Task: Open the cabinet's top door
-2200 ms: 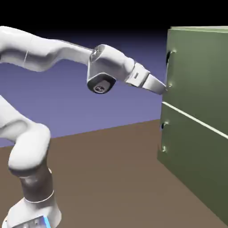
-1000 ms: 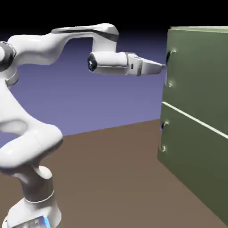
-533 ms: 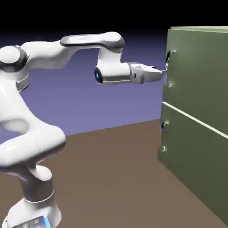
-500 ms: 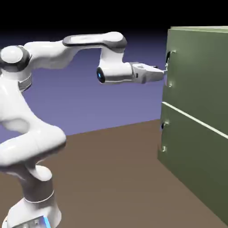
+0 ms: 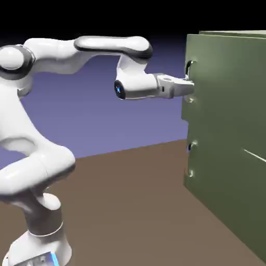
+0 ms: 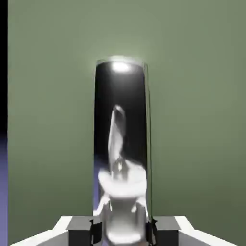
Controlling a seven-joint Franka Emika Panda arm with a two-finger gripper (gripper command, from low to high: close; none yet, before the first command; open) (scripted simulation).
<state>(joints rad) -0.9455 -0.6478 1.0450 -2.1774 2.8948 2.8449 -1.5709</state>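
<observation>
White claw (image 5: pixel 190 87) grips the slightly open top door's (image 5: pixel 228 88) handle (image 6: pixel 120 144).

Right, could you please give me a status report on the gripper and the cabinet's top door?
Gripper shut on the handle. Top door slightly ajar, its handle edge out past the lower door. No obstruction visible.

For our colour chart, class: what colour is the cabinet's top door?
Olive green, clearest in the hand view.

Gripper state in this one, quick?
Gripper: closed on the top door's handle, one fingertip on each side of it.
</observation>
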